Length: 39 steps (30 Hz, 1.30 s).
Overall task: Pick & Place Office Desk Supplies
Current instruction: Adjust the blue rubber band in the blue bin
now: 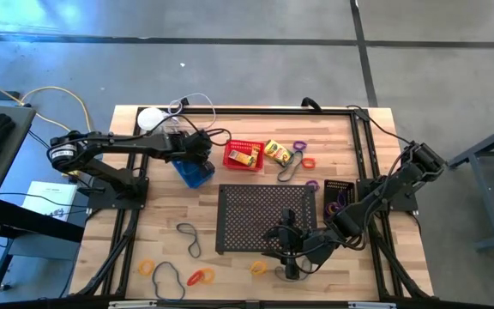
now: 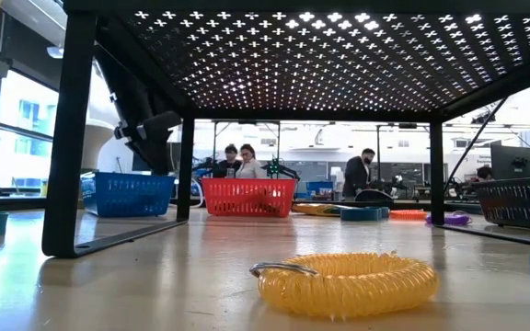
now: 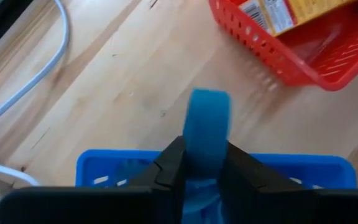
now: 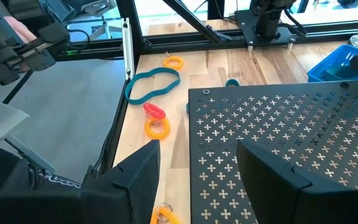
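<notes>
In the left wrist view my left gripper [image 3: 204, 155] is shut on a blue rubber-band loop [image 3: 206, 118] over the blue mesh basket [image 3: 303, 171]. That basket [image 1: 194, 172] stands at the table's far left, beside the red basket [image 1: 243, 155], which holds a yellow crayon box [image 1: 243, 158]. A second crayon box [image 1: 277, 152] lies on the wood to the right. My right gripper [image 1: 288, 257] hovers open at the near edge of the black perforated tray [image 1: 256, 215], with nothing between its fingers [image 4: 143, 177]. My left gripper pinches the blue loop's lower part [image 3: 205, 163] between its two fingers. They come slanting down from the table's left side. The loop sticks out past the fingertips, clear of the wood, above the blue basket's rim.
The black basket [image 1: 337, 196] with purple bands stands right of the tray. Loose bands lie near the front edge: yellow [image 4: 173, 61], teal [image 4: 153, 84], red [image 4: 155, 111], orange [image 4: 157, 127]. A yellow coil [image 2: 343, 283] lies just in front of the tray. More bands [image 1: 298, 148] lie at the far right.
</notes>
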Tool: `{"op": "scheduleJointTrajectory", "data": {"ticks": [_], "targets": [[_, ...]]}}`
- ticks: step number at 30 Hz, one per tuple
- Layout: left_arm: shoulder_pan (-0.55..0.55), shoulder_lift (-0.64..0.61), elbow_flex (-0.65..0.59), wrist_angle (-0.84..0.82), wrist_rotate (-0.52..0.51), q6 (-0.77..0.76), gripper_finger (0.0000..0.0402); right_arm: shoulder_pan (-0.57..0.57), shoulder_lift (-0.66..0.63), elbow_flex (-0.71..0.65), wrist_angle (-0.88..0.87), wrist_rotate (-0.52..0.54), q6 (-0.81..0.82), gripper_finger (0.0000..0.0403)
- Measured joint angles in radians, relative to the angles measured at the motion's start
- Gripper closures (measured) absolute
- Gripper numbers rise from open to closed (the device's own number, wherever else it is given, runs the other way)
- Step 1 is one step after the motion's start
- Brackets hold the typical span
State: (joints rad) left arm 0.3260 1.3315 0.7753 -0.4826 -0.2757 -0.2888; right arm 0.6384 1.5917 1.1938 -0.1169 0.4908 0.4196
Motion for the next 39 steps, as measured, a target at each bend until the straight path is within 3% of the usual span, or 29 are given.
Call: {"op": "scheduleJointTrajectory", "data": {"ticks": [7,13,22,27,33,39], "targets": [[-0.003,0.0,0.0,-0.023,-0.046,0.007,0.0396,0.0,0.0,0.0,-0.01,0.0,-0.005,0.0203],[-0.055,-0.016,0.0,-0.087,-0.047,-0.005,0.0399,0.0,0.0,0.0,-0.017,0.0,-0.001,0.0203],[-0.157,-0.116,0.0,-0.176,-0.041,-0.146,0.04,0.0,0.0,0.0,-0.026,0.004,0.002,0.0203],[-0.197,-0.11,0.0,-0.277,0.007,-0.132,0.04,0.0,0.0,0.0,-0.026,0.004,0.002,0.0203],[-0.214,-0.075,0.0,-0.289,0.011,-0.127,0.0388,0.0,0.0,0.0,-0.034,0.004,0.023,0.0203],[-0.214,-0.026,0.0,-0.292,0.007,-0.028,0.0369,0.0,0.0,0.0,-0.039,0.0,0.027,0.0203]]}}
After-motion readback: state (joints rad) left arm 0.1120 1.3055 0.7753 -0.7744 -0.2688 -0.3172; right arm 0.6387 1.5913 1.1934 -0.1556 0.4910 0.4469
